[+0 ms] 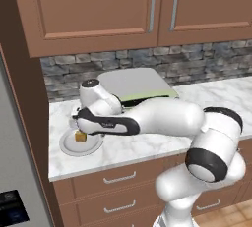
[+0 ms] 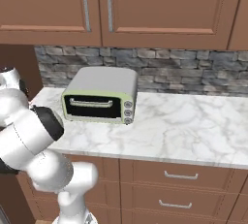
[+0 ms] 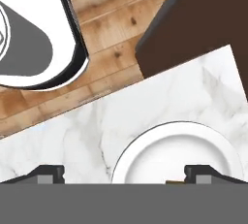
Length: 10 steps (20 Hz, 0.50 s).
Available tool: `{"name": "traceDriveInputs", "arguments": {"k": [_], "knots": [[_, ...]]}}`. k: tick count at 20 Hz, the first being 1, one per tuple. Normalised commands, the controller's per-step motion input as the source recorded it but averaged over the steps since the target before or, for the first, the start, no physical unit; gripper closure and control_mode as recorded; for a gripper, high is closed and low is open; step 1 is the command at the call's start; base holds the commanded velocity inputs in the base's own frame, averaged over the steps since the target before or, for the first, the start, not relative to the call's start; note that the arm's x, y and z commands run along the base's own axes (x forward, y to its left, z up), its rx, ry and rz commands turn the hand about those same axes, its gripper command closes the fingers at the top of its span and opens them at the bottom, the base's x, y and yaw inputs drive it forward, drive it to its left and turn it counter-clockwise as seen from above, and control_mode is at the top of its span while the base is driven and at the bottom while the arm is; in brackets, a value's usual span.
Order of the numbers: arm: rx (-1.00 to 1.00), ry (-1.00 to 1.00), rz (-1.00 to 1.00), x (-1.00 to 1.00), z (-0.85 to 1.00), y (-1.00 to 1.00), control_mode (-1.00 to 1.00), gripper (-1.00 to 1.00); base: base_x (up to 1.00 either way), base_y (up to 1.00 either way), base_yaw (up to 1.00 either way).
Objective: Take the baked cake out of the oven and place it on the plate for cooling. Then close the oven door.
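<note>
The round grey-white plate (image 1: 67, 145) lies on the marble counter near its left end. On it rests the tiny golden-brown cake (image 1: 80, 136), just under my hand. My gripper (image 1: 78, 128) hangs right over the plate, open, its fingers spread far wider than the cake. In the hand view the plate (image 3: 179, 148) sits between the two fingertips of the gripper (image 3: 125, 174), and a sliver of the cake (image 3: 174, 182) peeks out beside the right tip. The oven and its door are in view.
A small green toaster oven (image 1: 140, 87) (image 2: 99, 102) stands behind my arm against the stone backsplash. A tall grey appliance (image 1: 12, 172) borders the counter's left end. Wall cabinets hang overhead, drawers (image 2: 179, 175) run below. Marble (image 2: 184, 131) stretches to the right.
</note>
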Motion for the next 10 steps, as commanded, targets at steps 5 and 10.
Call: {"name": "traceDriveInputs", "arguments": {"k": [5,10], "knots": [[0.04,-0.17,-0.01,-0.78,0.76,-0.39,-1.00,-1.00,0.00,0.00,0.00],[0.08,0.00,0.00,-0.27,1.00,-0.29,-1.00,-1.00,0.00,0.00,0.00]]}}
